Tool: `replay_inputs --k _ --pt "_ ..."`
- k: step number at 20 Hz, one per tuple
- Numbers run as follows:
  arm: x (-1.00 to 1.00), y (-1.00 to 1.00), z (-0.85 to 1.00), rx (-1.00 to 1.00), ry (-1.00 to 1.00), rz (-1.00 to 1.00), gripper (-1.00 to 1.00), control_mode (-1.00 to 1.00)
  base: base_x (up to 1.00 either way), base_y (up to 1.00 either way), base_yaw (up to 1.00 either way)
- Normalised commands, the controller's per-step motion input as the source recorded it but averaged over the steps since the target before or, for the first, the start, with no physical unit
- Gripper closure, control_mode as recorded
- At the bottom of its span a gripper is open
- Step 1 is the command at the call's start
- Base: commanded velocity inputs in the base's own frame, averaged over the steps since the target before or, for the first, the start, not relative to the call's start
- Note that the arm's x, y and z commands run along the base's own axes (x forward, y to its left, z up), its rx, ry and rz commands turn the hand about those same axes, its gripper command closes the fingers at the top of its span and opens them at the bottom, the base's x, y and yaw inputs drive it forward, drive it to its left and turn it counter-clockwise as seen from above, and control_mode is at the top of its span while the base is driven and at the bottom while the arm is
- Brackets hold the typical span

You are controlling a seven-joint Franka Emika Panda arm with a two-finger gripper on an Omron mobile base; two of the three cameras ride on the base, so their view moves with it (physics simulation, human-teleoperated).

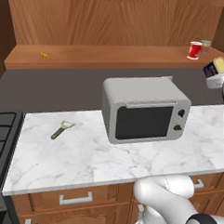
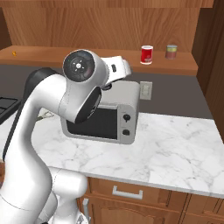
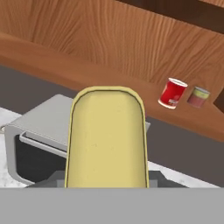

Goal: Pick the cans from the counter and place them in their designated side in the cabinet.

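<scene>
My gripper (image 1: 217, 73) holds the blue can (image 1: 216, 67) above the counter's (image 1: 83, 159) right end, in front of the microwave (image 1: 144, 108) and to its right. The red can (image 1: 195, 50) stands on the cabinet's (image 1: 89, 57) right end, the pale can (image 1: 206, 46) just beside it; a peeler (image 1: 61, 129) lies toward the counter's left.

Robot arm (image 2: 48, 131): glossy white rounded shells, bulbous segments. Joints dark grey to black, one round dark end cap (image 2: 79, 65) with small centre mark. White tool (image 1: 217, 78) housing.

No words, numbers or brand marks can be read anywhere. The blue can (image 1: 213, 69) carries a yellow label with no legible print, the red can (image 2: 147, 54) has a white marking, and the microwave (image 1: 144, 108) knobs bear no readable markings.
</scene>
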Motion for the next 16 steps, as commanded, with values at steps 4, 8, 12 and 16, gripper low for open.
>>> replay_inputs --k 4,8,12,16 --pt "0.08 0.00 0.16 -0.02 0.00 0.00 1.00 -1.00 0.00 0.00 0.00" --pt "0.14 0.00 0.13 -0.01 0.01 -0.01 1.00 -1.00 0.00 0.00 0.00" --pt "0.16 0.00 0.11 -0.01 0.00 0.00 1.00 -1.00 0.00 0.00 0.00" --pt "0.22 0.00 0.07 0.00 0.00 0.00 1.00 -1.00 0.00 0.00 0.00"
